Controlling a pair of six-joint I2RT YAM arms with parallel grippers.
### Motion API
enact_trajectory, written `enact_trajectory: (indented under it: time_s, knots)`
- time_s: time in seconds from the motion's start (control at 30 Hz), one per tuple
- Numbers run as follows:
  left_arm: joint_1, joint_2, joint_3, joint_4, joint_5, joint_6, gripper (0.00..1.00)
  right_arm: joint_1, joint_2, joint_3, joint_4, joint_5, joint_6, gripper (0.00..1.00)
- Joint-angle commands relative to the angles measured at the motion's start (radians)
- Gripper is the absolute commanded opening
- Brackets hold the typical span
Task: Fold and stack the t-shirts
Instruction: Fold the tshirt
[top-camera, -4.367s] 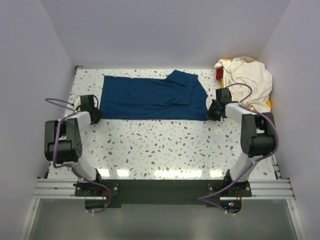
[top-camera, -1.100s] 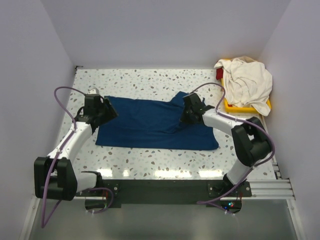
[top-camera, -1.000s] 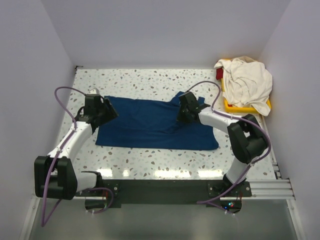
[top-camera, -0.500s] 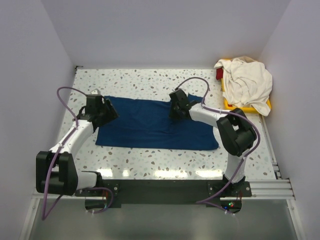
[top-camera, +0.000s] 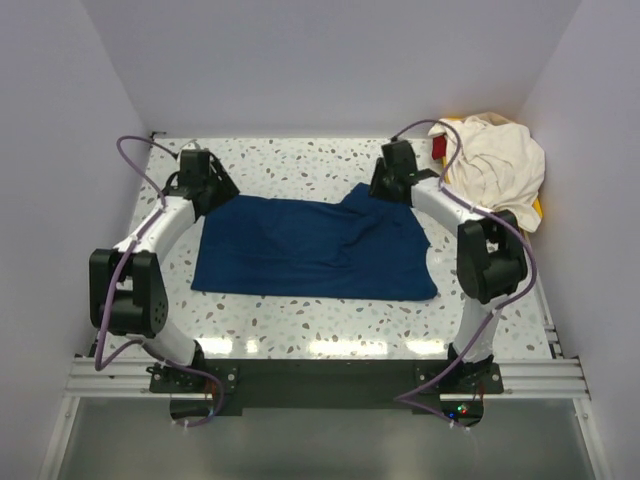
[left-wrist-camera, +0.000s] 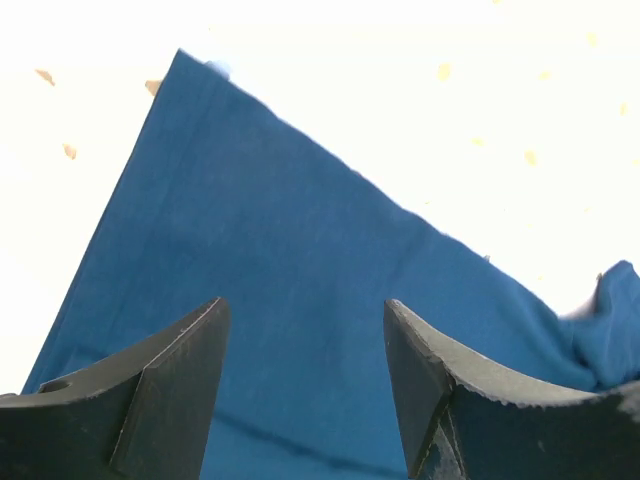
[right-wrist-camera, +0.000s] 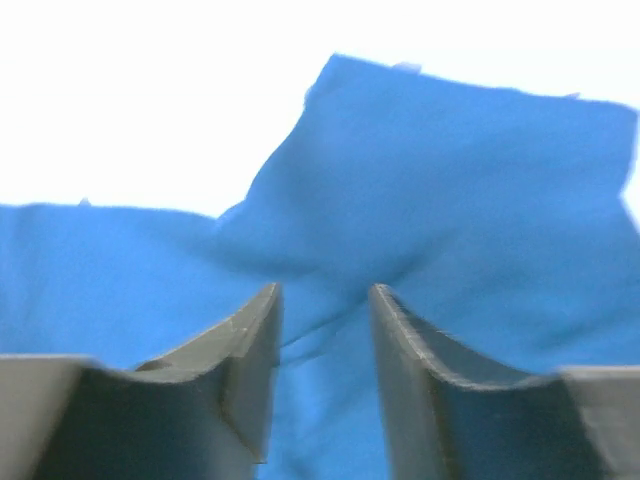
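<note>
From above, the navy shirt (top-camera: 310, 245) lies flat mid-worktop (top-camera: 300, 320), one sleeve rumpled at its far right. The cream shirt (top-camera: 495, 160) is heaped on the tray (top-camera: 541, 206) in the far right corner. The left hand (top-camera: 212, 185) is at the navy shirt's far left corner, and the right hand (top-camera: 388, 185) is by the rumpled sleeve.

Left wrist: the left hand (left-wrist-camera: 305, 315) is spread wide over the navy shirt (left-wrist-camera: 250, 220), empty.

Right wrist: the right hand (right-wrist-camera: 325, 300) is narrowly parted above the navy shirt (right-wrist-camera: 450, 180), gripping nothing.

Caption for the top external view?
Both arms reach out, left gripper and right gripper open over the far edge of the navy shirt; cream shirt heaped at far right.
</note>
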Motion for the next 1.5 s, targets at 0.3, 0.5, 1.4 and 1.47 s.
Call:
enact_trajectory:
  time_s: [0.3, 0.5, 1.4, 1.47]
  knots:
    - [0.001, 0.164, 0.158, 0.044, -0.015, -0.025, 0.68, -0.245, 0.233, 0.284, -0.171, -0.029, -0.077, 0.39]
    - [0.001, 0.181, 0.170, 0.043, -0.015, -0.017, 0.68, -0.268, 0.294, 0.318, -0.212, 0.007, -0.068, 0.38]
    - [0.016, 0.215, 0.169, 0.053, -0.001, -0.008, 0.68, -0.291, 0.170, 0.188, -0.149, 0.083, -0.063, 0.46]
    - [0.019, 0.213, 0.167, 0.058, 0.003, -0.008, 0.68, -0.291, 0.166, 0.200, -0.168, 0.086, -0.063, 0.46]
